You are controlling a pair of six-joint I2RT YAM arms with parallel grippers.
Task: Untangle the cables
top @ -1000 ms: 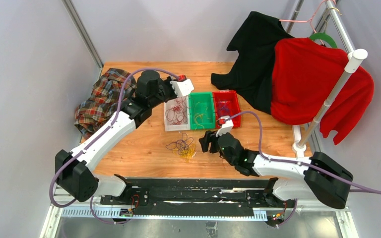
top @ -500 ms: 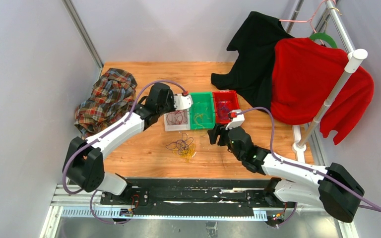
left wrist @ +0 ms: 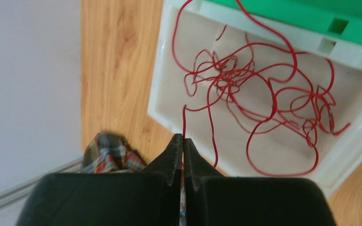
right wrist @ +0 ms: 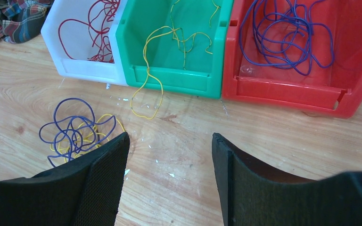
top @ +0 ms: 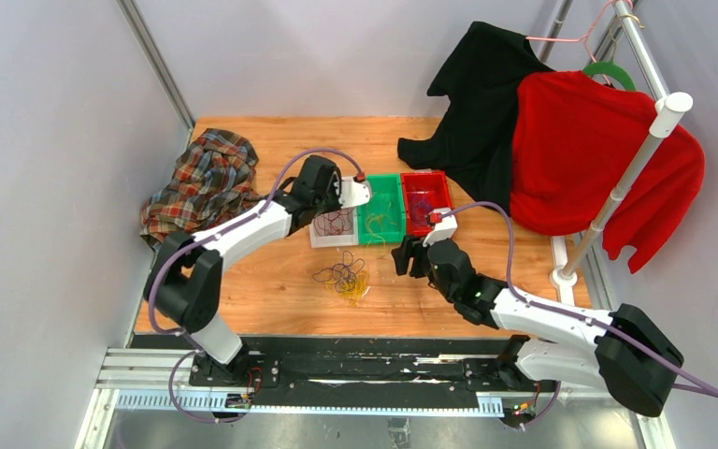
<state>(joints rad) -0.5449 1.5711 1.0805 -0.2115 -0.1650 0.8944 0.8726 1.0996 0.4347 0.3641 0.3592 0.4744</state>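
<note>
My left gripper [left wrist: 183, 137] is shut on the end of a dark red cable [left wrist: 264, 94] whose loops lie in the white bin [left wrist: 162, 89]. In the top view it hovers at that bin's left side [top: 329, 208]. My right gripper [right wrist: 168, 141] is open and empty well above the wood, in front of the bins [top: 404, 254]. A yellow cable [right wrist: 179, 37] lies in the green bin [right wrist: 169, 77], with one loop hanging over the front onto the table. Purple cables [right wrist: 283, 37] lie in the red bin [right wrist: 287, 92]. A purple and yellow tangle [right wrist: 73, 132] lies on the table left of my right gripper.
A plaid cloth [top: 201, 182] lies bunched at the table's left edge. A black garment [top: 481, 94] and a red sweater [top: 598, 150] hang from a white rack [top: 626, 178] at the back right, and the black one drapes onto the table behind the red bin.
My left gripper has swung down to the white bin with the red cable. My right gripper has moved a little right and toward the bins.
</note>
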